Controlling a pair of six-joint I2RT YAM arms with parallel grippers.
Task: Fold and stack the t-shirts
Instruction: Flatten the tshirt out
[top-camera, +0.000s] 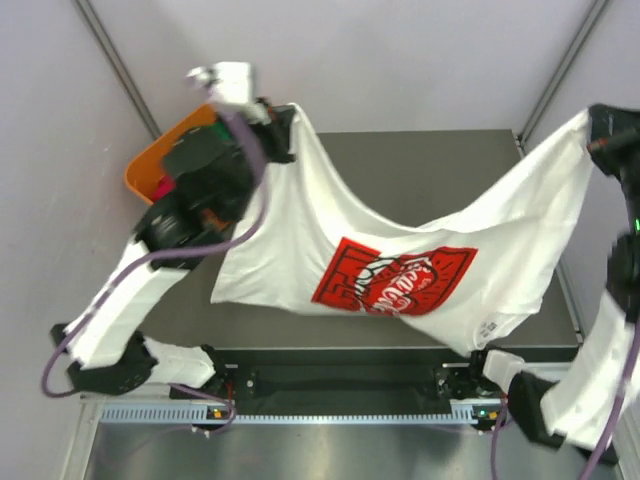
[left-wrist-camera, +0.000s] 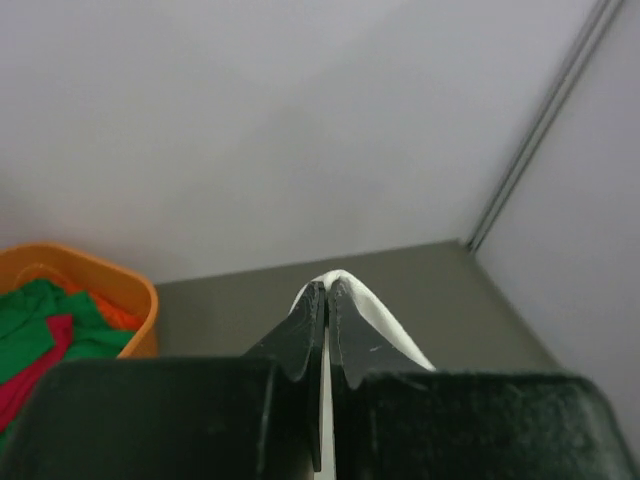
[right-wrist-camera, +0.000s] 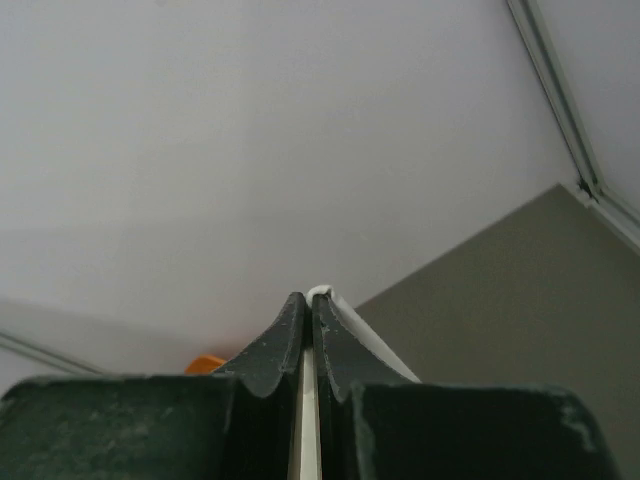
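I hold one white t-shirt (top-camera: 290, 240) stretched in the air over the bench (top-camera: 420, 165). The left tool (left-wrist-camera: 327, 287) and the right tool (right-wrist-camera: 308, 298) each pinch an edge of it. Nothing is folded or stacked yet. As far as I see, one green shirt (left-wrist-camera: 40, 305) and one red shirt (left-wrist-camera: 40, 360) lie in the one orange basket (left-wrist-camera: 140, 320), beside the bench's far left corner.

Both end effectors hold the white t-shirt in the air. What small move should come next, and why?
Probably lower both together: the white t-shirt hangs spread between the left end effector and right end effector, sagging above the table, not yet flat.
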